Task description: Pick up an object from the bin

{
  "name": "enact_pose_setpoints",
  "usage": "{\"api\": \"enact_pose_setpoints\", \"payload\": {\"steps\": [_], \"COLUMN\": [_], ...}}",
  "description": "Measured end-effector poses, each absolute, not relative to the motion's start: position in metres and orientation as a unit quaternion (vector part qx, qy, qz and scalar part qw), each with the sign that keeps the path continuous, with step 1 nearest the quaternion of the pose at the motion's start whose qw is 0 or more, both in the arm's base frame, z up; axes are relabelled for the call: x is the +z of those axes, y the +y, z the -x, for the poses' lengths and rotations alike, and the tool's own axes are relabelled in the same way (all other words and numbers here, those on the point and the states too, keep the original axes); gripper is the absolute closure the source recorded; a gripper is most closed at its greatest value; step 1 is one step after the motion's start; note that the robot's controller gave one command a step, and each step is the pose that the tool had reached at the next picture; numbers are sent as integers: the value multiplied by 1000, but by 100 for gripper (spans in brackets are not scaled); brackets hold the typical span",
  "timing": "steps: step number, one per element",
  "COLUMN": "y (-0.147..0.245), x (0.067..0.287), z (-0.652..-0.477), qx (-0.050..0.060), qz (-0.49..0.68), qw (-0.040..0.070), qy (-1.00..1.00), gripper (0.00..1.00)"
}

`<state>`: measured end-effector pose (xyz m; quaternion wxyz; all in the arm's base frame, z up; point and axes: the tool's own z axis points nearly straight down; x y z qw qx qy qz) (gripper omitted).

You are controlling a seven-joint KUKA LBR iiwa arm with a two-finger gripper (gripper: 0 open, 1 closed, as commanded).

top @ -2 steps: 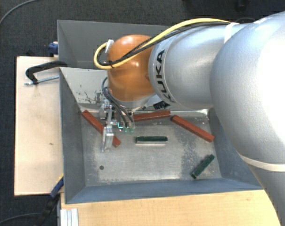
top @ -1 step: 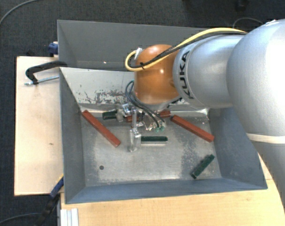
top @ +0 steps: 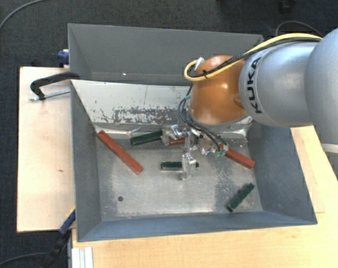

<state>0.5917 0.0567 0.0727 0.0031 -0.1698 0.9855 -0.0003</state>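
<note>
Dark green block (top: 171,165), short and flat-sided, lies near the middle of the grey metal bin (top: 185,225), on a scuffed, speckled floor. Nearest the front wall, towards the right corner, a dark green bar (top: 239,197) lies slantwise and well apart from the rest. Further in, the gripper (top: 186,170) stands just beside the block's right end; whether they touch cannot be told, nor whether the gripper is parted or closed. To the right of the gripper a short red piece (top: 239,159) lies tilted on the floor. On the left a long red bar (top: 119,151) runs diagonally. Behind the block, close to the back wall, a second dark green bar (top: 146,138) lies beside a reddish-brown piece (top: 176,141). Above them sits the arm's glossy orange cover (top: 213,94), looped with cables.
</note>
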Motion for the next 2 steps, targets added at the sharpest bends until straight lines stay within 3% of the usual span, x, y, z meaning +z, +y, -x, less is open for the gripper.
{"api": "enact_pose_setpoints", "payload": {"steps": [1,2], "y": [60,43], "x": [71,228], "z": [-590,-595], "qx": [1,-1], "qz": [171,193], "qw": [1,8], "qy": [985,981], "gripper": [100,100]}}
